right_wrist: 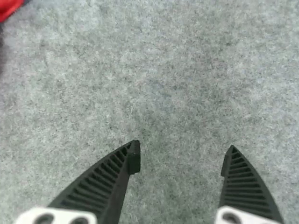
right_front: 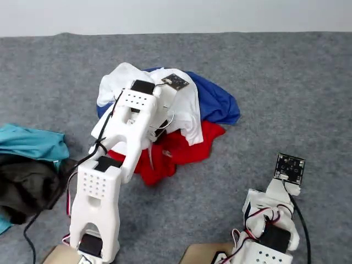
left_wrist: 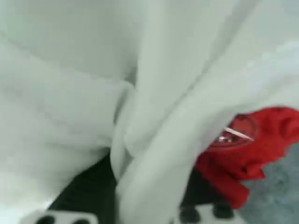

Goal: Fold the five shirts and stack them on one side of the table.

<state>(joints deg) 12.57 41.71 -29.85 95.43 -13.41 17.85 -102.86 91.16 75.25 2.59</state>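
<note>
A teal shirt (right_front: 30,142) and a dark shirt (right_front: 25,190) lie bunched at the table's (right_front: 286,82) left edge. Mid-table, the left gripper (right_front: 159,131) is down in the white shirt (right_front: 184,107), which lies over the blue shirt (right_front: 217,102) and red shirt (right_front: 176,151). Its jaws are nearly shut on the white shirt. Near the front right corner, the right gripper (right_wrist: 180,161) has its jaws spread wide over bare grey felt, holding nothing.
</note>
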